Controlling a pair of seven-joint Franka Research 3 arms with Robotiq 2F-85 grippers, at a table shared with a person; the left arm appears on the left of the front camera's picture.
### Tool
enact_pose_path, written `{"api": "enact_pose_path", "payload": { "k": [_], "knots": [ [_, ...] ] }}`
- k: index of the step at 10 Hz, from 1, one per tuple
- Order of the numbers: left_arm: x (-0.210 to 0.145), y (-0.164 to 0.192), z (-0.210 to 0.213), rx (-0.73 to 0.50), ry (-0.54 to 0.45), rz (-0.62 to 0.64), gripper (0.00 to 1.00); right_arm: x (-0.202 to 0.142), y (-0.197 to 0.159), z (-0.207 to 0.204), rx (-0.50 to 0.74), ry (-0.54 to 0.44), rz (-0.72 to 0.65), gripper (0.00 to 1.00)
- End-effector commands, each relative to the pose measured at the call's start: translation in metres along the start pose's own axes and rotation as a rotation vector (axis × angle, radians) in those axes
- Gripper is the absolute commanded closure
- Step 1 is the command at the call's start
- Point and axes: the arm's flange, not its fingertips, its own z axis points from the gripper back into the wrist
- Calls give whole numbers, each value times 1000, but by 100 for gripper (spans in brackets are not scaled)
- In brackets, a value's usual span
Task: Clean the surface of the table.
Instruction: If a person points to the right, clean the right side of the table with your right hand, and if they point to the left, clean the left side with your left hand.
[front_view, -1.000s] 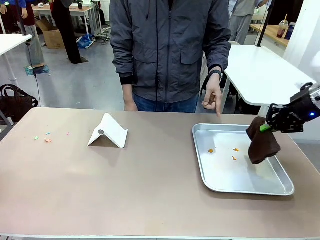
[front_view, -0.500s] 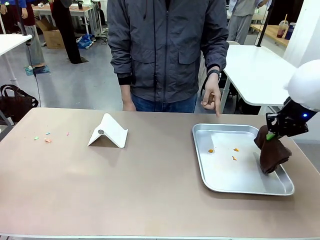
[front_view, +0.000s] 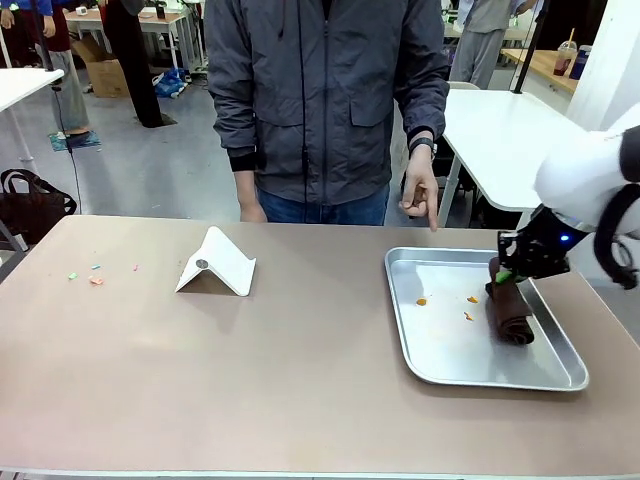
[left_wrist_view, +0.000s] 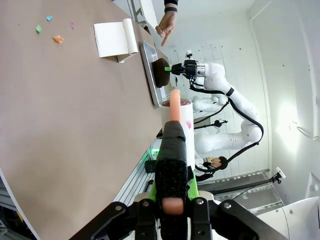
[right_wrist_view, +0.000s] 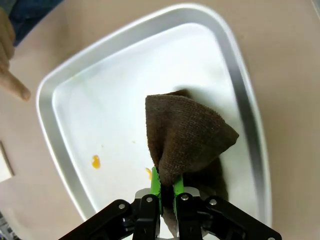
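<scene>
The brownish-tan table (front_view: 300, 370) carries several small coloured scraps (front_view: 95, 275) at its far left. At the right, my right gripper (front_view: 505, 275) is shut on a brown cloth (front_view: 510, 315), whose lower end rests inside the silver tray (front_view: 400, 320). From the right wrist, the cloth (right_wrist_view: 187, 135) hangs from the green pads (right_wrist_view: 156, 185) over the tray floor (right_wrist_view: 100, 110), near orange crumbs (right_wrist_view: 95, 161). My left gripper (left_wrist_view: 171, 200) is shut on a black brush with a peach handle (left_wrist_view: 172, 145), held off the table's near edge (left_wrist_view: 65, 110).
A white folded scoop (front_view: 215, 265) stands left of the table's middle. A person stands at the far side, one hand (front_view: 420, 200) pointing down at the tray's far edge. White tables stand behind at the right.
My right gripper has moved left and down, bringing the hanging cloth from beside the tray's right rim down into the tray. The person's hand stays pointing.
</scene>
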Motion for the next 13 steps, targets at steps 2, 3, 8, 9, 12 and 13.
{"api": "enact_pose_path", "payload": {
  "k": [2,3,8,9,12,13],
  "knots": [
    [-1,-5,1,3,4,1,81,13,17,-31,154,24,-15,89],
    [-1,-5,1,3,4,1,81,14,21,-40,172,45,-16,89],
    [-1,-5,1,3,4,1,81,7,54,-66,265,123,41,89],
    [-1,-5,1,3,4,1,81,4,63,-69,267,136,66,89],
    [-1,-5,1,3,4,1,81,-10,85,-79,249,165,139,89],
    [-1,-5,1,3,4,1,81,-16,91,-82,236,173,161,89]
  ]
}}
